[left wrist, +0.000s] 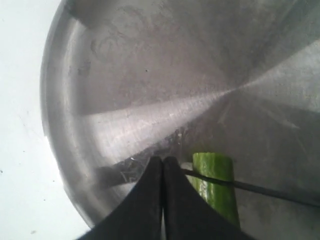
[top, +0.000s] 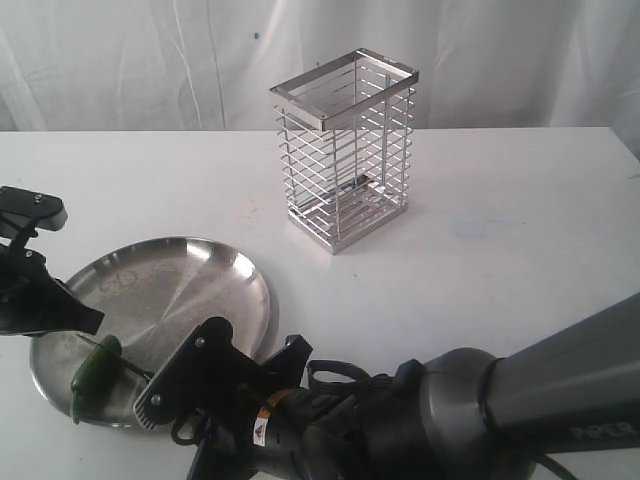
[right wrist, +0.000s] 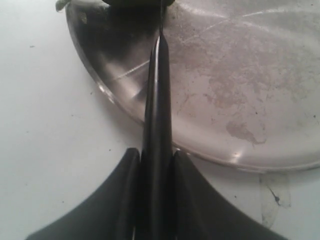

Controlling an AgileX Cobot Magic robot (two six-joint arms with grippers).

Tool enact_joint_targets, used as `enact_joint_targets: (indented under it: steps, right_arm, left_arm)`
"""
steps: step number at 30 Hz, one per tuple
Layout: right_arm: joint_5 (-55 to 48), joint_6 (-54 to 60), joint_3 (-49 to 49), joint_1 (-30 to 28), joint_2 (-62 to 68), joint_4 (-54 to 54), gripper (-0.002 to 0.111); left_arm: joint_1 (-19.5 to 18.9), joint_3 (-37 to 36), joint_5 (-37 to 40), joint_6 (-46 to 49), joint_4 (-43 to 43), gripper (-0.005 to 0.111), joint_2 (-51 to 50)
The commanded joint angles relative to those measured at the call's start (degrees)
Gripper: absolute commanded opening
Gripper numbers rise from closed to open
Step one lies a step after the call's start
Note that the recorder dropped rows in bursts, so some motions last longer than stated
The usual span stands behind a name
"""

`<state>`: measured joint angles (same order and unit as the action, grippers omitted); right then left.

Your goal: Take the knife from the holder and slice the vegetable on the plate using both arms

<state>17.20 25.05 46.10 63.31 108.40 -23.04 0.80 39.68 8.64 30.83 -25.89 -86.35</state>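
Observation:
The green vegetable (top: 97, 372) lies at the near left part of the steel plate (top: 190, 290). My left gripper (left wrist: 163, 161) is shut with nothing between its fingers, its tips over the plate (left wrist: 150, 75) right beside the vegetable (left wrist: 216, 185). My right gripper (right wrist: 156, 155) is shut on the handle of the dark knife (right wrist: 158, 90). The thin blade (left wrist: 270, 190) lies across the vegetable near its cut end. In the exterior view the right gripper (top: 160, 395) sits at the plate's near rim. The wire holder (top: 345, 150) stands upright behind the plate with a small dark thing at its bottom.
The white table (top: 500, 230) stretches to the right of the holder, with a white curtain behind it. The right arm's thick dark body (top: 480, 400) fills the near right corner. The left arm (top: 30, 280) hangs over the plate's left rim.

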Motion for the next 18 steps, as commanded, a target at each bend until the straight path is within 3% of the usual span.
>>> enact_joint_targets:
  steps: [1, 6, 10, 14, 18]
  right_arm:
    - [-0.4, 2.0, 0.1, 0.0, 0.0, 0.8, 0.0]
    - [-0.5, 2.0, 0.1, 0.0, 0.0, 0.8, 0.0]
    - [-0.8, 2.0, 0.1, 0.0, 0.0, 0.8, 0.0]
    - [-1.1, 2.0, 0.1, 0.0, 0.0, 0.8, 0.0]
    - [-2.8, 2.3, 0.1, 0.0, 0.0, 0.8, 0.0]
  left_arm:
    - [-0.1, -0.2, -1.2, -0.4, -2.6, 0.001, -2.1]
    - [0.1, -0.2, -4.3, -0.4, -3.7, 0.001, -5.8]
    - [2.3, 0.5, -6.3, -0.2, -3.7, 0.001, -9.6]
    - [3.3, 2.9, -2.7, 1.3, -3.7, 0.001, -13.6]
    - [3.3, 5.4, 1.2, 1.3, -3.6, 0.001, -11.3]
